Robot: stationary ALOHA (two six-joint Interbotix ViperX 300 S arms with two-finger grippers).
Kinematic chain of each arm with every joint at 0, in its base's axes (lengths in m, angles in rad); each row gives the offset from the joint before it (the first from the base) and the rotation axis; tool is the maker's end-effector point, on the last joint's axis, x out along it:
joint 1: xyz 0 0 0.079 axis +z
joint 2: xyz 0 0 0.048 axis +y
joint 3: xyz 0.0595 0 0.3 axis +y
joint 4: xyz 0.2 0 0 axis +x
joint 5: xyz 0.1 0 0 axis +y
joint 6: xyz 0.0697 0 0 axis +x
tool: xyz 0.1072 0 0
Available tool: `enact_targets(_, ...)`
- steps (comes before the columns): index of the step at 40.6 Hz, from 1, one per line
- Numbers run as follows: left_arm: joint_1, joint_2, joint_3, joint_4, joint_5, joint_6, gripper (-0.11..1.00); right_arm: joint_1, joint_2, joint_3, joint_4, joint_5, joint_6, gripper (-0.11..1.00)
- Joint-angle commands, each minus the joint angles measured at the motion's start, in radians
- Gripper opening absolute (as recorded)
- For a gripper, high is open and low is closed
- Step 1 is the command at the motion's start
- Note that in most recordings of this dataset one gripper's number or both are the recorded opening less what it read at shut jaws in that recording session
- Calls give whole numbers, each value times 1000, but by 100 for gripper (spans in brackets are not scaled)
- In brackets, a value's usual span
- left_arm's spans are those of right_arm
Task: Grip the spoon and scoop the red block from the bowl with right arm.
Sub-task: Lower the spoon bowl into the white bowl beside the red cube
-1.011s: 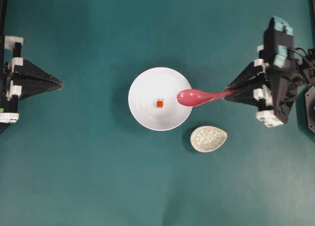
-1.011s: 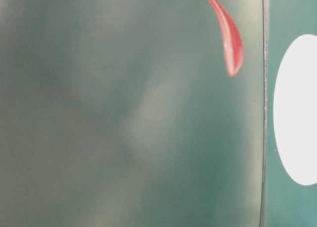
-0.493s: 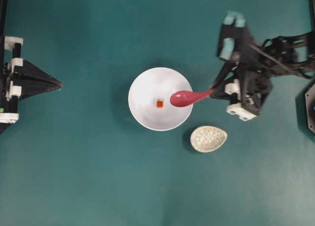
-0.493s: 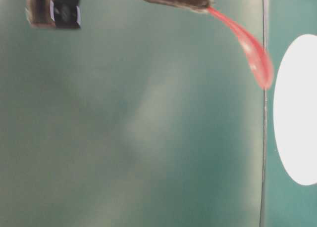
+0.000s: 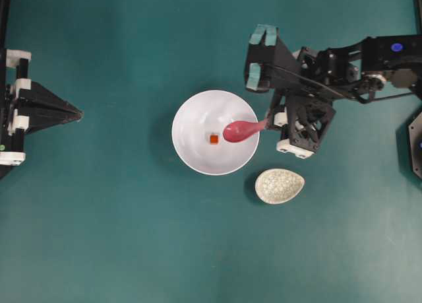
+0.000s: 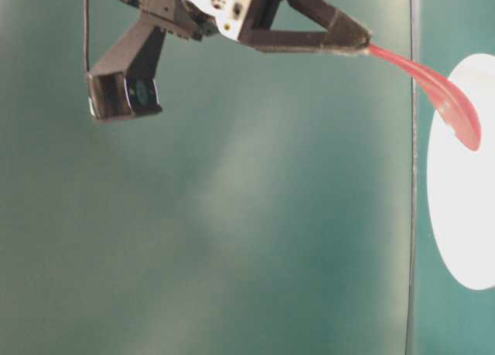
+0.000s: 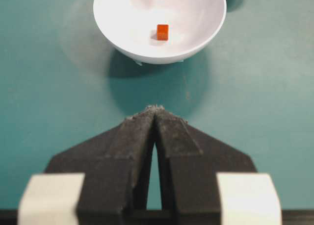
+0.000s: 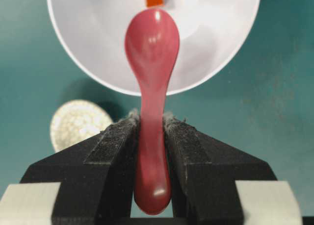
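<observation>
Your right gripper (image 5: pixel 269 121) is clamped on the handle of the spoon (image 5: pixel 241 129), jaws partly closed around it, the scoop reaching out over the white bowl (image 5: pixel 198 158) from its 3 o'clock rim in the overhead view. The red block (image 5: pixel 213 139) sits near the bowl's centre, just off the scoop's tip at roughly 8 o'clock from it. The spoon's long axis runs almost 3 to 9 o'clock, so the block lies nearly on that line, slightly to one side. You will likely need to dip the scoop and push along that axis. Your left gripper (image 7: pixel 156 118) rests pinched together and empty, well apart at 9 o'clock.
</observation>
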Motion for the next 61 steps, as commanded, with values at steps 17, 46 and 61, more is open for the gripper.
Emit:
enact_targets(17,3,0,-28,2,-9,0,0,-3,54,-35,-17,-23,2,24)
enact_targets(46,3,-28,-31,3,-3,2,0,3,94,-52,-17,-32,2,24)
enact_targets(61,-26,-29,-31,3,23,2,0,21,120,-58,-17,-51,3,24)
